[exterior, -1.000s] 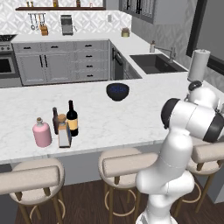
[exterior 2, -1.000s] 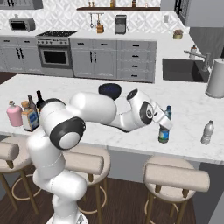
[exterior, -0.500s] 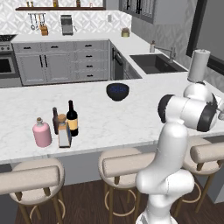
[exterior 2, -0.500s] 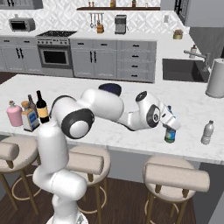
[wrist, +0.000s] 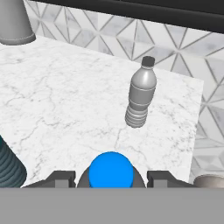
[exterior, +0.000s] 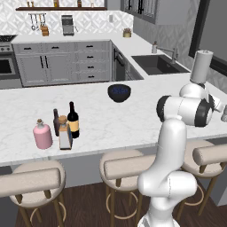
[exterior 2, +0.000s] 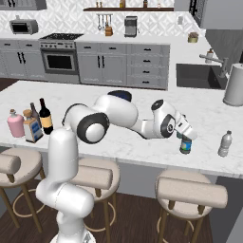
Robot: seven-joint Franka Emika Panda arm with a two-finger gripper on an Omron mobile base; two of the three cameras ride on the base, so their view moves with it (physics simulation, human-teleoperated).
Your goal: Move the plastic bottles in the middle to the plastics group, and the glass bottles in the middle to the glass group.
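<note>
The white arm rises from the lower left of the right base view, bends at a dark elbow and reaches right across mid-frame; the gripper points downward at centre right; its jaws stand partly apart around a blue-capped bottle.

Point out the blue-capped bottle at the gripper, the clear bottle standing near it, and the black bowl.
blue-capped bottle (exterior 2: 185,146), right base view, on its body.
clear bottle (wrist: 141,93), hand view, on its mid body.
black bowl (exterior: 119,92), left base view, on its front wall.
</note>
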